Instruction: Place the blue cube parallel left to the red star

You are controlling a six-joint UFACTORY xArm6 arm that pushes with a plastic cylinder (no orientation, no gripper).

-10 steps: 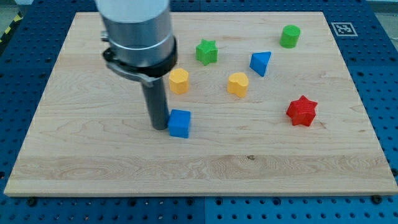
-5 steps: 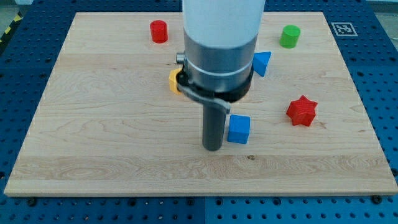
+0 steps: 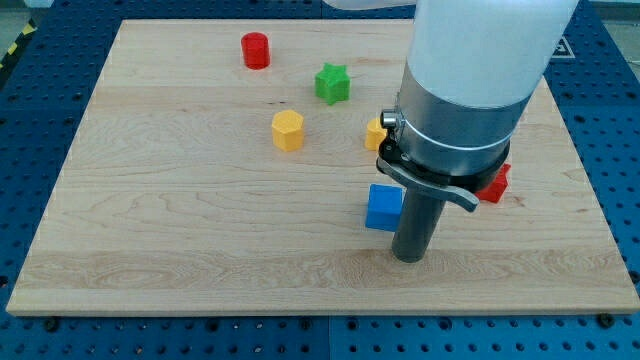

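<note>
My tip [image 3: 409,256] rests on the wooden board [image 3: 150,230], low and right of centre; the arm ends in a bare rod with nothing that opens or closes, and it holds nothing. The blue cube [image 3: 383,207] sits just to the tip's upper left, touching or nearly touching the rod's side. The red star [image 3: 495,183] is to the tip's upper right, mostly hidden behind the arm's grey body, so only its right edge shows. A yellow block [image 3: 375,133] peeks out at the body's left edge, above the cube. Farther to the tip's upper left lie a yellow hexagonal block [image 3: 287,130], a green star [image 3: 332,83] and a red cylinder [image 3: 255,49].
</note>
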